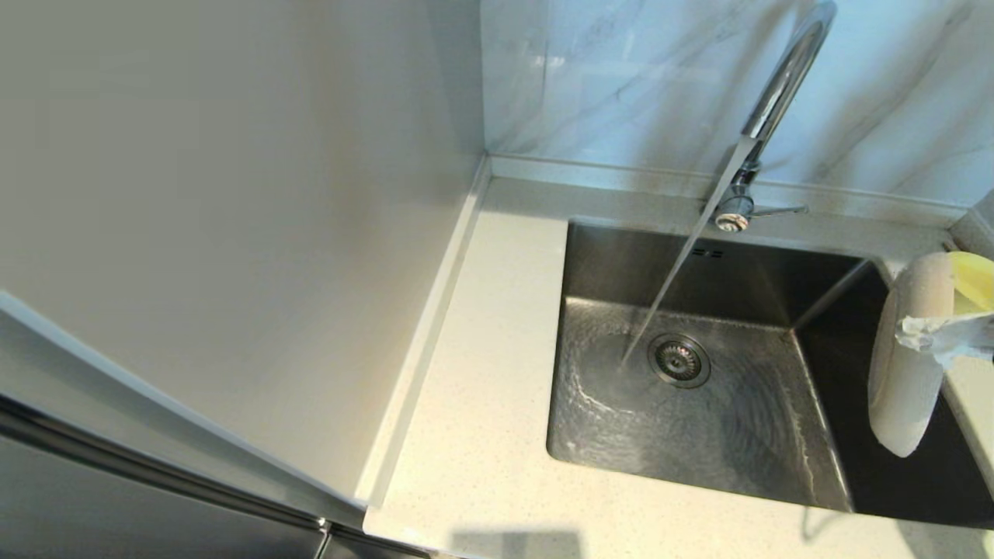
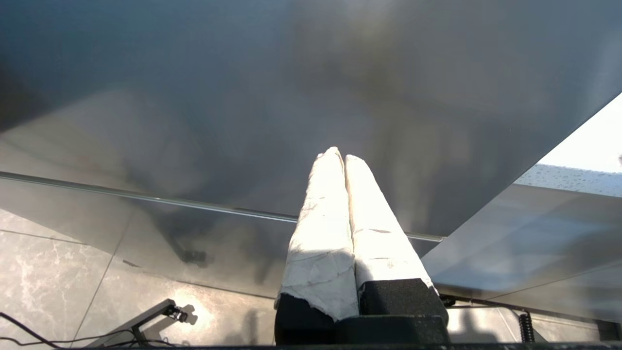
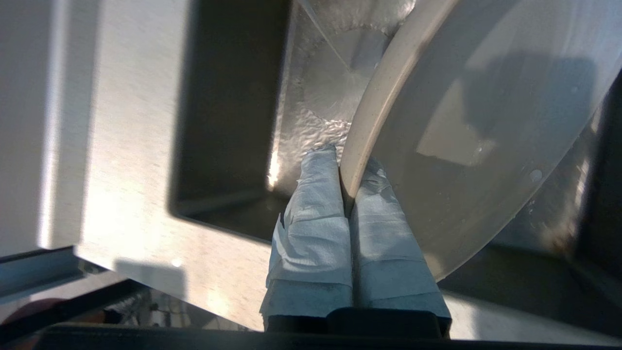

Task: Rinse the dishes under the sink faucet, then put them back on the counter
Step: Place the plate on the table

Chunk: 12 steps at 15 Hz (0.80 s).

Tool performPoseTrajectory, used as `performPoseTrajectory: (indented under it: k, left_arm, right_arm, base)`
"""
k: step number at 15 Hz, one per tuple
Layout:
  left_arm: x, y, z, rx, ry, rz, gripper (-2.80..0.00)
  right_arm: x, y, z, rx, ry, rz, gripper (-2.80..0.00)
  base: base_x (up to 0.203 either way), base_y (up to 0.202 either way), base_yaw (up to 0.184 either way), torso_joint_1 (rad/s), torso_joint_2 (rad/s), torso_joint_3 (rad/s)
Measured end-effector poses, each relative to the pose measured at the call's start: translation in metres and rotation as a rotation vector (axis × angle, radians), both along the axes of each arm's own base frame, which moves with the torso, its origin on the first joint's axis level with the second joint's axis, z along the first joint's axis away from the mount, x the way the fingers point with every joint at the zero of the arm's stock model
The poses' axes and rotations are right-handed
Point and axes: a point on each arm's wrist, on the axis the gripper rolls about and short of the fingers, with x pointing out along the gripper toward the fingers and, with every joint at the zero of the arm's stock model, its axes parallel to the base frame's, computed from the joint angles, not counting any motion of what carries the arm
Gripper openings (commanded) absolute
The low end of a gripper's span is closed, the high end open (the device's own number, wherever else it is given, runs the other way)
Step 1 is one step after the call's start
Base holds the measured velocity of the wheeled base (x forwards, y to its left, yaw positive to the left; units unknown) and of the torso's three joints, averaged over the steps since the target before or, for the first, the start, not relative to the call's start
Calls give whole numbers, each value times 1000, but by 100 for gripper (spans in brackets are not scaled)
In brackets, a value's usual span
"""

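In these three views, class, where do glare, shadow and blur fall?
Head view: glare streaks the faucet; the sink has a shadowed right wall. Left wrist view: sunlight bleaches the shut left gripper; background blurred. Right wrist view: right gripper shadows the dish it pinches.

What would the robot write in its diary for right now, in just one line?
right end effector: shut on cream-white dish, on edge over sink right side | faucet: running | yellow bowl: behind dish | left end effector: shut, away from sink

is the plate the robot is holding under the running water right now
No. In the head view the cream-white dish, held on edge by the right gripper, hangs at the sink's right side, apart from the water stream.
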Motion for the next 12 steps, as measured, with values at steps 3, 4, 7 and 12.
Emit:
performPoseTrajectory:
  k: [3, 4, 7, 12]
  left_arm:
    - [0, 0, 0, 0, 0, 0, -280]
    - [0, 0, 0, 0, 0, 0, -280]
    - [0, 0, 0, 0, 0, 0, -280]
    - [0, 0, 0, 0, 0, 0, -280]
  right_arm:
    - [-9, -1, 20, -168, -82, -11, -280]
    - [-15, -1, 27, -285, -107, -29, -280]
    - [-28, -5, 36, -639, -132, -109, -280]
    - [-32, -8, 3, -958, -64, -122, -280]
  base:
    - [0, 0, 0, 0, 0, 0]
    - [0, 0, 0, 0, 0, 0]
    - [0, 0, 0, 0, 0, 0]
    - [0, 0, 0, 0, 0, 0]
